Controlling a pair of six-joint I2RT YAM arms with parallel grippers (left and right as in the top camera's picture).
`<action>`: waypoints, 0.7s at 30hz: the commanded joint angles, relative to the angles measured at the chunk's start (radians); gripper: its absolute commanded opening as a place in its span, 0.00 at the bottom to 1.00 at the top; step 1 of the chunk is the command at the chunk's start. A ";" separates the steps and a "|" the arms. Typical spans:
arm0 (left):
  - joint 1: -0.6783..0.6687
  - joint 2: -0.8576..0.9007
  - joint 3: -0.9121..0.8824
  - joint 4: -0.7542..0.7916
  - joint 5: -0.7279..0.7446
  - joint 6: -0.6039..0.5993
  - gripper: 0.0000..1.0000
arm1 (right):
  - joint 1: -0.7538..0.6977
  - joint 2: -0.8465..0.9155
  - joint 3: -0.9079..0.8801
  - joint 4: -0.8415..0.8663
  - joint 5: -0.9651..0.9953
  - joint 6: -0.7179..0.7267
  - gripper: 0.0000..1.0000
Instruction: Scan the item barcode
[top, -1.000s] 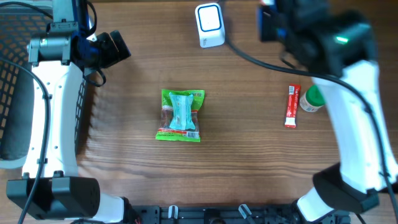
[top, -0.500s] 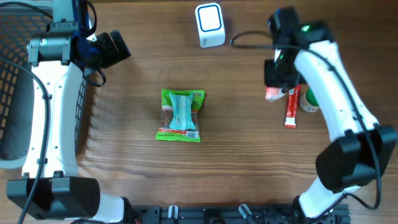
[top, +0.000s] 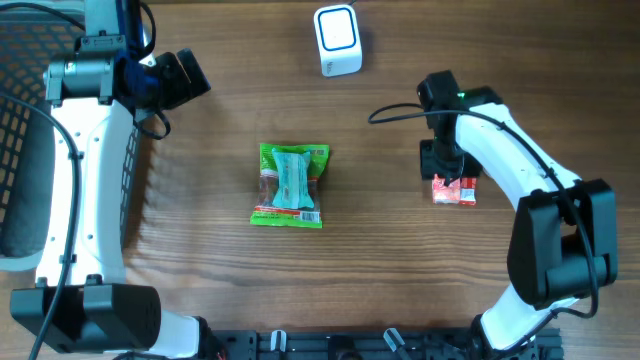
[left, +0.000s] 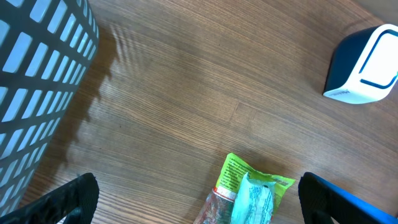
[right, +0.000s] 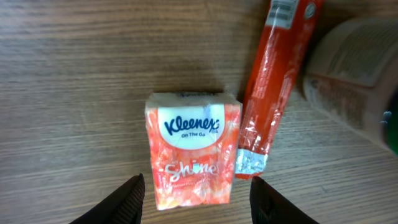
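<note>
A small orange Kleenex tissue pack lies flat on the wood beside a red stick packet. My right gripper hovers over its near end, open, with a gap between each finger and the pack. Overhead, the pack shows just below the right gripper. The white and blue barcode scanner stands at the table's far edge. My left gripper is wide open above bare wood, next to a green snack packet.
A green-lidded bottle lies right of the red stick packet. The green snack packet sits mid-table. A black mesh basket fills the left edge. The scanner shows at the left wrist view's upper right.
My right arm swung down from near the scanner with the tissue pack, set it on the table beside the red stick packet, and its jaws opened. The left arm stayed still.
</note>
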 joint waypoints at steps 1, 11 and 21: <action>0.003 0.000 -0.003 0.002 -0.006 0.016 1.00 | -0.002 -0.001 0.060 0.001 -0.135 0.001 0.50; 0.003 0.000 -0.003 0.003 -0.006 0.016 1.00 | 0.010 0.001 -0.104 0.158 -0.356 0.017 0.20; 0.003 0.000 -0.002 0.002 -0.006 0.016 1.00 | 0.008 -0.001 -0.212 0.229 0.036 0.162 0.24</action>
